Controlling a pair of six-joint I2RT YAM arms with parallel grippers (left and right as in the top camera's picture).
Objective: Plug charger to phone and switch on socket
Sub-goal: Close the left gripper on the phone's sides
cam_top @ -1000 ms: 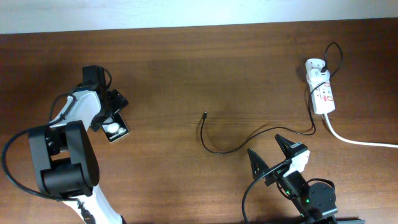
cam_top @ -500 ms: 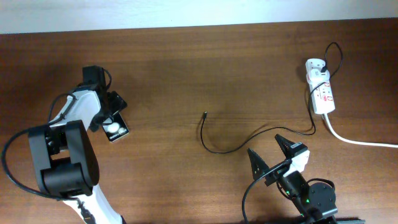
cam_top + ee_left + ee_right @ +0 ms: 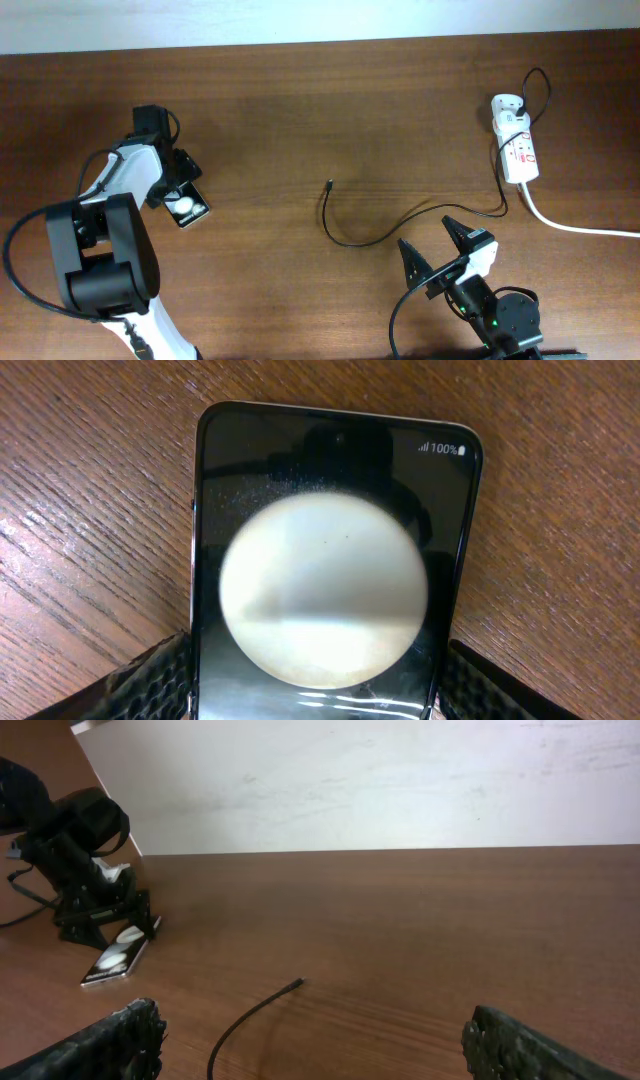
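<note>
The phone (image 3: 188, 208) lies flat on the wooden table at the left; its black screen with a big white round patch fills the left wrist view (image 3: 330, 460). My left gripper (image 3: 176, 186) is over the phone's far end, with both fingers against its sides (image 3: 315, 665). The charger cable (image 3: 370, 238) curves across the table's middle, and its plug tip (image 3: 330, 183) lies loose. It also shows in the right wrist view (image 3: 250, 1015). My right gripper (image 3: 430, 245) is open and empty near the front edge, just short of the cable (image 3: 315, 1055). The white socket strip (image 3: 520, 152) lies at the far right.
A white adapter (image 3: 507, 108) is plugged into the strip's far end. A thick white cord (image 3: 575, 226) runs off the right edge. A white wall (image 3: 400, 780) stands behind the table. The left arm (image 3: 80, 860) stands over the phone (image 3: 112, 962) in the right wrist view.
My left gripper's fingers have drawn in against the phone's sides. The phone has shifted very slightly. The right arm and the cable have not moved.
</note>
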